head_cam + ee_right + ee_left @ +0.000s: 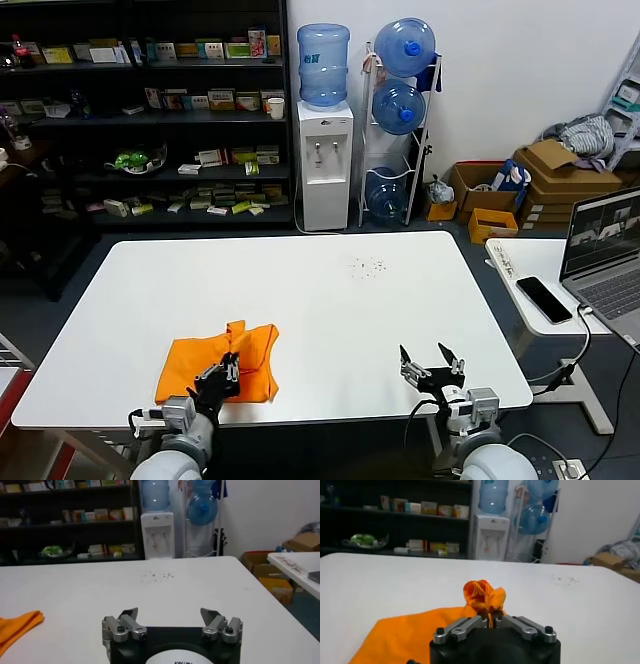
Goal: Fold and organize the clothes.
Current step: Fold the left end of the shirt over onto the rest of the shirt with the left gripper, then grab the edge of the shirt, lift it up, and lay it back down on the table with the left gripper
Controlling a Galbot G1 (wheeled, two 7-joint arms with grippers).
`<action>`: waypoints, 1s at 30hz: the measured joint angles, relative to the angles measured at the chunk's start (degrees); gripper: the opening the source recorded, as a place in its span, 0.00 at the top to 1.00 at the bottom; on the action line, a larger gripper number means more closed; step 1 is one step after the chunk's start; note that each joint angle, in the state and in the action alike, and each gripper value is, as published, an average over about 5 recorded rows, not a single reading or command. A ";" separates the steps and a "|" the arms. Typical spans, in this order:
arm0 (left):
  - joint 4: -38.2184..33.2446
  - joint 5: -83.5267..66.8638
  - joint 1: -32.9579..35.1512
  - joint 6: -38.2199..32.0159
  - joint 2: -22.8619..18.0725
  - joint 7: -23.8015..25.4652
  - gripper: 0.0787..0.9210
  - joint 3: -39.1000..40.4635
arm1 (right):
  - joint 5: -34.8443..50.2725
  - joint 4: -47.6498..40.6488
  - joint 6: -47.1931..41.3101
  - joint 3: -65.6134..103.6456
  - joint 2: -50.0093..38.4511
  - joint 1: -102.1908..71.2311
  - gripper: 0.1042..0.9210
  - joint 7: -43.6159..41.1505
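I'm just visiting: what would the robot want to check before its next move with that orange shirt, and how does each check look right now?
1. Left end effector pinching the orange T-shirt: ok, a fold of cloth is bunched between its fingers.
2. Right end effector open and free: ok, holding nothing.
3. Shirt fully on the white table: ok.
4. Shirt flat and neat: not ok, bunched up.
5. White lettering side facing up: cannot tell.

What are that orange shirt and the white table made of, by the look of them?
Orange shirt: soft matte fabric, probably cotton; it creases and bunches where the left gripper pinches it. White table: smooth, hard, slightly glossy top, perhaps laminate; material underneath unclear.
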 measured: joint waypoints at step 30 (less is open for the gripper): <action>14.62 -10.72 2.03 -4.16 11.62 9.92 0.12 -17.59 | 0.37 -1.37 -0.37 -2.66 0.45 2.09 0.12 -0.11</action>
